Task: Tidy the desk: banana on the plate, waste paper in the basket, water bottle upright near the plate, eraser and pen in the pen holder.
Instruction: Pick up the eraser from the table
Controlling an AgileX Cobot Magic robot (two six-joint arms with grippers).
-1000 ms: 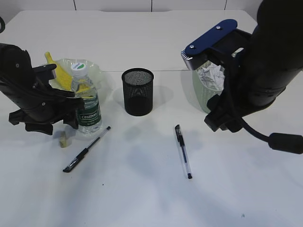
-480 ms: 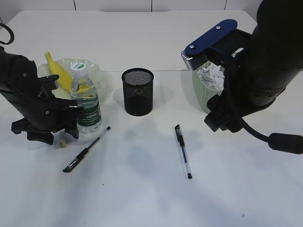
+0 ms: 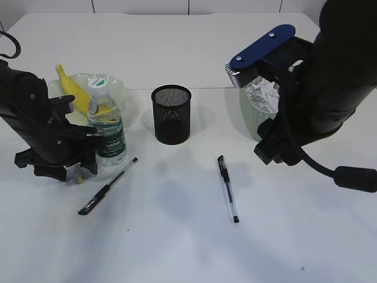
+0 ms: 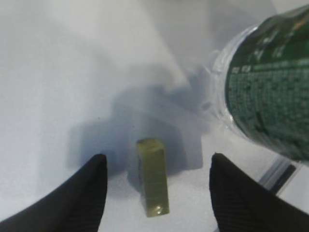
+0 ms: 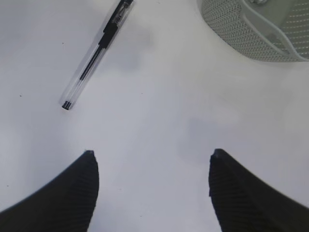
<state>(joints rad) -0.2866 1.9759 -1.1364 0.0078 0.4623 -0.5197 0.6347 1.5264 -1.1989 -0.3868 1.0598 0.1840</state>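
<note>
Banana (image 3: 72,88), paper (image 3: 263,92), bottle (image 3: 106,124) done; our left fingers (image 4: 91,191) apart astride eraser (image 4: 153,182), right fingers (image 5: 77,188) apart; pens (image 3: 227,188) remain

No legible text on bottle label (image 3: 111,142)

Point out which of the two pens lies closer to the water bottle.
The dark-barrelled pen on the left: its tip ends just beside the water bottle. The clear-barrelled pen lies right of the mesh holder, well away.
</note>
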